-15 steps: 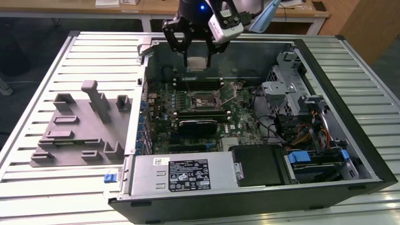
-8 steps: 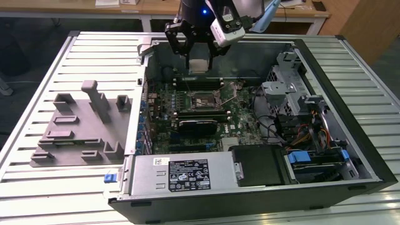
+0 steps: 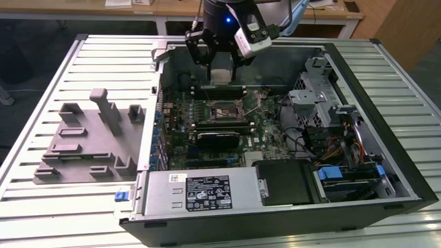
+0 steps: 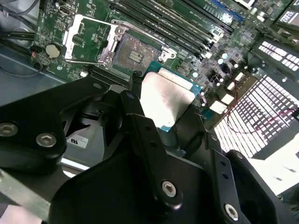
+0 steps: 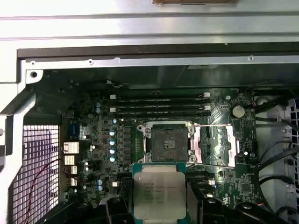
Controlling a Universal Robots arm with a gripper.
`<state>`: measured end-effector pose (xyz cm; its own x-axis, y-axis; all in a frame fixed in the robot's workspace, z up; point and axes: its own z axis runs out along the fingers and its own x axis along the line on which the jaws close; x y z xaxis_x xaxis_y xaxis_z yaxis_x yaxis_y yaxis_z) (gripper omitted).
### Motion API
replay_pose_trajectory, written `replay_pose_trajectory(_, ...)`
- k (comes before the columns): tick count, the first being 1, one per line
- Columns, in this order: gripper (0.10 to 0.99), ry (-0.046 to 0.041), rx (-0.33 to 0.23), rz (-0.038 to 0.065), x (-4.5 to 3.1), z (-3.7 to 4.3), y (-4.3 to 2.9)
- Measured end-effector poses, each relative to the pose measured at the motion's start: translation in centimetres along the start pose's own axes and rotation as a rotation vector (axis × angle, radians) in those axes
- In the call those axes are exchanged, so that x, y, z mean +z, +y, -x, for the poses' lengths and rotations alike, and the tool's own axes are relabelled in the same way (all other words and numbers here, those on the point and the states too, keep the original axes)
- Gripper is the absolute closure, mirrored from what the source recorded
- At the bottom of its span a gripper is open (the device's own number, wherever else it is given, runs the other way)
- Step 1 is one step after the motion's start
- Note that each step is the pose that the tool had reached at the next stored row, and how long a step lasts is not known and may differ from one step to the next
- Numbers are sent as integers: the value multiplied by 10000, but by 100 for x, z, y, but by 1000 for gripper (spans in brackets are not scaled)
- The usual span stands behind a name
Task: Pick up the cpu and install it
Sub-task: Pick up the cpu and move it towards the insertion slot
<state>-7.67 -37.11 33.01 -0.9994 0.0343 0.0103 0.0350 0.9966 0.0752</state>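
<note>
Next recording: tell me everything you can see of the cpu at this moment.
The cpu is a flat square chip: a silver-grey metal lid with faint print, seated on a thin teal-green board that shows as a rim. The gripper is shut on it, fingers on two opposite edges, lid facing both wrist views. It hangs in the air inside the open computer case, short of the empty socket, whose clamp plate is swung open. It touches nothing else.

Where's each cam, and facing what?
Exterior view: off the arm, above, looking down into the open case; shows arm and hand.
First wrist view: on the wrist, facing the motherboard; hand partly seen.
Second wrist view: on the wrist, behind the hand's black links, board beyond.
Both wrist views share the cpu, gripped, and the empty socket.
</note>
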Motion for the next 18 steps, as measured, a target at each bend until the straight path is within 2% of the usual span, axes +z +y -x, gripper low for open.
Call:
replay_pose_trajectory(14,545,2,-1,2,255,35,-18)
replay_pose_trajectory(18,545,3,-3,0,326,74,-21)
